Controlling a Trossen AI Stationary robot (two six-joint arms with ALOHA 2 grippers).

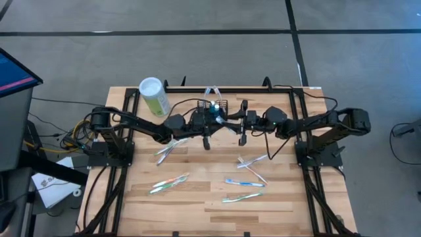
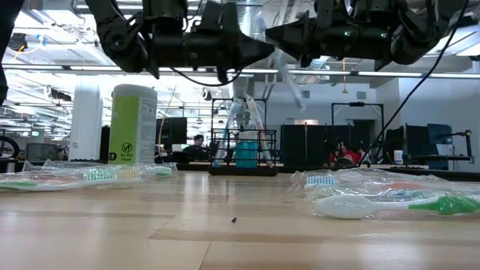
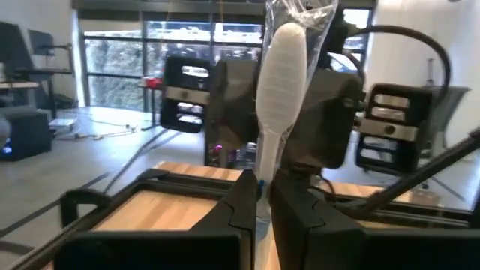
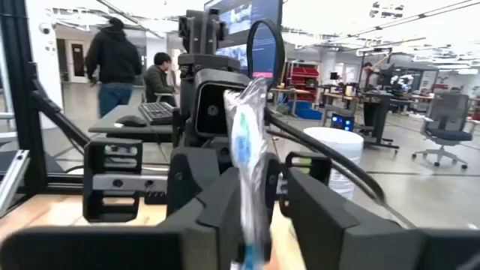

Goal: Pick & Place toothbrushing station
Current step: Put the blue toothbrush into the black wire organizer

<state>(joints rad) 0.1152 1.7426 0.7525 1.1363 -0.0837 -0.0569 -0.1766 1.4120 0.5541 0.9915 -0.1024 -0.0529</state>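
Both arms meet above the middle of the table (image 1: 131,197), near its far edge. Left claw (image 3: 261,196) — clamped on a wrapped white toothbrush (image 3: 279,82), held upright. Right claw (image 4: 259,196) — fingers parted either side of the same wrapped toothbrush, not pinching it. The black mesh basket (image 1: 215,106) stands just behind the two claws, beside a pale-green canister (image 1: 154,96). More wrapped toothbrushes (image 1: 242,182) lie on the near boards.
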